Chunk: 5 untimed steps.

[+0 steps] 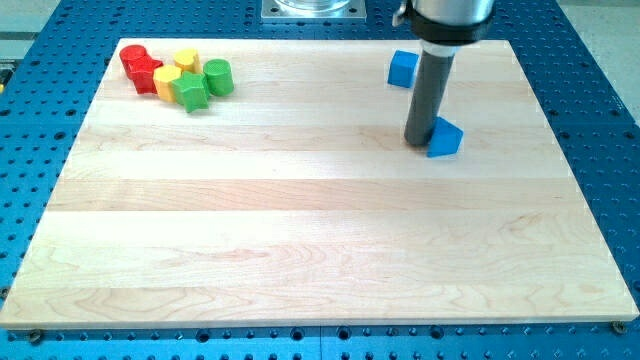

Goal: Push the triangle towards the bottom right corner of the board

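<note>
A blue triangle block (pixel 446 139) lies on the wooden board in the upper right part of the view. My tip (pixel 418 141) rests on the board right against the triangle's left side, touching or nearly touching it. The dark rod rises from there toward the view's top and hides part of the board behind it. A blue cube (pixel 402 68) sits above and a little left of the tip, partly beside the rod.
A cluster sits at the board's top left: a red cylinder (pixel 134 58), a red block (pixel 146 73), a yellow cylinder (pixel 186 60), a yellow block (pixel 167 80), a green star-like block (pixel 190 92) and a green cylinder (pixel 218 76). The board (pixel 300 230) lies on a blue perforated table.
</note>
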Motion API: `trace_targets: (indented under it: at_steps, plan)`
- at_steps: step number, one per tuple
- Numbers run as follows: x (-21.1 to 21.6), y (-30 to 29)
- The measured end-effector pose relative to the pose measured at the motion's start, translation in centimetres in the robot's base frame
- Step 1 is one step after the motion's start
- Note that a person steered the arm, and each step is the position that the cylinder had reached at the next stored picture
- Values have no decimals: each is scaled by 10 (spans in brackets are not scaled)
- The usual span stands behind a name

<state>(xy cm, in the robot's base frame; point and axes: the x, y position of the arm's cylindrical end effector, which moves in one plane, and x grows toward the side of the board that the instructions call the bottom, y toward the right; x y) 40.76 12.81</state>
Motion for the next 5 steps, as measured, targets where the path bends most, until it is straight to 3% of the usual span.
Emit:
trace_targets:
  at_steps: [1, 2, 3, 5]
  plan:
    - [33, 0]
    - [1, -18]
    - [-19, -1]
    - [63, 38]
